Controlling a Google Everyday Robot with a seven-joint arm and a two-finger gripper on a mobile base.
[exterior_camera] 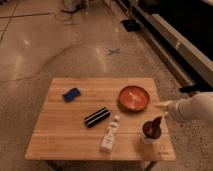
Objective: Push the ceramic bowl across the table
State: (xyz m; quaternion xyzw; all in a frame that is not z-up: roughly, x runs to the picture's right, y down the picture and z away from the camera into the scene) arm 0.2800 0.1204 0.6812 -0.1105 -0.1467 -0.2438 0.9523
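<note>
The ceramic bowl is round, shallow and orange-red. It sits on the light wooden table near the far right corner. My gripper comes in from the right on a white arm, just right of the bowl by the table's right edge, a small gap from the bowl's rim.
On the table are a blue block at the far left, a black bar in the middle, a white bottle lying toward the front, and a small dark cup with a utensil at the front right. Speckled floor surrounds the table.
</note>
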